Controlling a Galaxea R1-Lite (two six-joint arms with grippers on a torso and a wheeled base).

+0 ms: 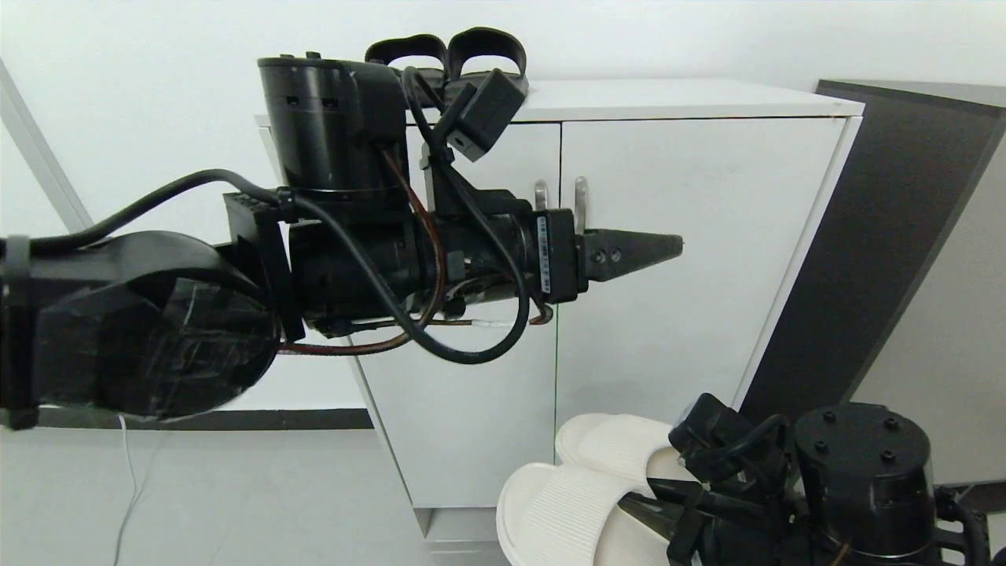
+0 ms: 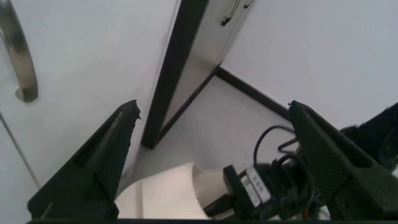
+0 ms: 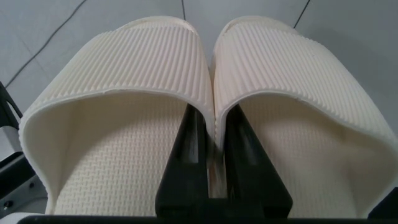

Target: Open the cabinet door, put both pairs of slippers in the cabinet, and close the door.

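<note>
The white cabinet (image 1: 692, 259) has both doors shut, with two metal handles (image 1: 580, 200) at the centre seam. A pair of black slippers (image 1: 448, 51) rests on its top at the left. My left gripper (image 1: 637, 250) hovers in front of the right door just below the handles, open and empty; in the left wrist view its fingers (image 2: 93, 174) stand wide apart beside a handle (image 2: 18, 56). Low at the cabinet's foot, my right gripper (image 3: 211, 168) is shut on the touching inner edges of the pair of white slippers (image 1: 581, 487), pinching them side by side (image 3: 124, 81).
The dark grey side of another cabinet stands right of the white cabinet. A thin white cable (image 1: 130, 487) trails over the light floor at the left. The white wall stands behind the cabinet.
</note>
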